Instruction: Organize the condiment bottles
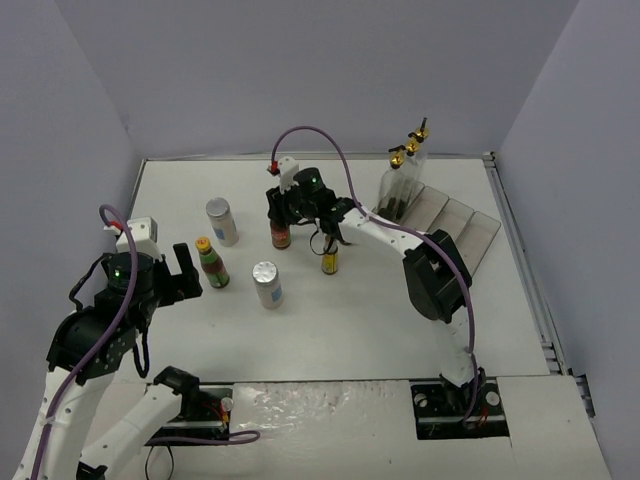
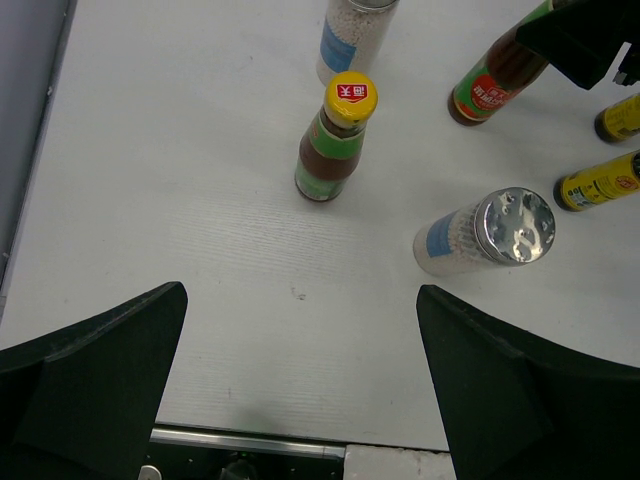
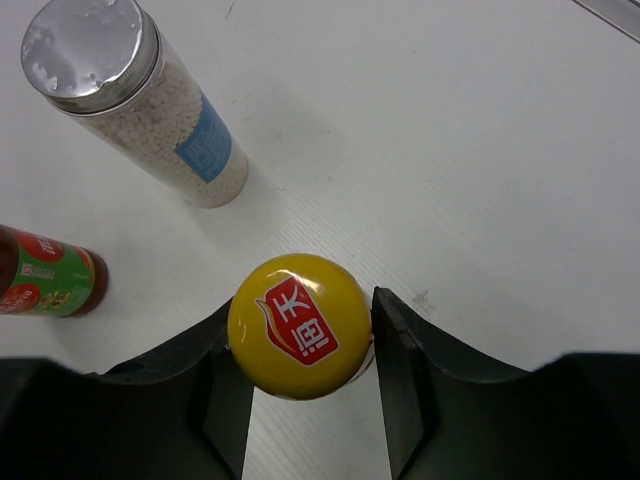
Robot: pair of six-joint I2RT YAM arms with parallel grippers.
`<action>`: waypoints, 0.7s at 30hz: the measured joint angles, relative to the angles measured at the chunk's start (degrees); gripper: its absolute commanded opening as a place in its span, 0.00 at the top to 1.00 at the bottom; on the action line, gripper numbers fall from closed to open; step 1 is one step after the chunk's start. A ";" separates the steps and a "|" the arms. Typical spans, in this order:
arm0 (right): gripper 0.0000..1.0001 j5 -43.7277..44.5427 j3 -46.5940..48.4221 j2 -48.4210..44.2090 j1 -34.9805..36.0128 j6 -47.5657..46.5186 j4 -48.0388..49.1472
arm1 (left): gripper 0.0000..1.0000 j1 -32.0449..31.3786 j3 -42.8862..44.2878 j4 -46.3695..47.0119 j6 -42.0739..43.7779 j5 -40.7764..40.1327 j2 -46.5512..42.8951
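Observation:
My right gripper [image 3: 301, 312] is shut on the yellow cap of a red-sauce bottle [image 3: 298, 325], which stands upright mid-table [image 1: 280, 236]. A second red-sauce bottle [image 1: 211, 262] stands to the left, just in front of my open, empty left gripper [image 1: 187, 268]. Two white silver-lidded shakers [image 1: 222, 221] [image 1: 267, 284] stand either side of it. A small dark yellow-labelled bottle [image 1: 329, 262] stands right of the held bottle; the left wrist view shows two of these [image 2: 600, 180] [image 2: 620, 118]. Three tall glass bottles with gold pourers [image 1: 400, 185] stand in the rack.
The clear plastic rack [image 1: 455, 228] lies at the back right, its other compartments holding nothing. Grey walls close the table on three sides. A metal rail [image 2: 250, 442] runs along the near edge under my left gripper [image 2: 302, 292].

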 measured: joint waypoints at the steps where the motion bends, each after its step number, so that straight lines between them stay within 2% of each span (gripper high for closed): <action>1: 1.00 -0.04 0.04 0.00 0.00 0.06 -0.13 | 0.03 0.00 0.00 0.18 0.02 0.00 -0.02; 6: 1.00 -0.06 0.04 -0.40 0.00 -0.12 -0.99 | 0.03 0.00 0.00 0.56 0.19 0.02 -0.08; 11: 1.00 0.24 0.04 -4.42 0.00 -0.14 -6.12 | 0.03 0.00 0.00 0.60 0.72 0.00 -0.22; 14: 1.00 1.61 -0.14 -10.23 -0.13 -0.14 -8.92 | 0.03 0.00 0.00 0.68 1.24 0.00 -0.22; 21: 1.00 5.66 -4.43 -31.88 -4.10 0.36 -11.60 | 0.03 0.00 0.00 0.93 1.72 0.00 -0.22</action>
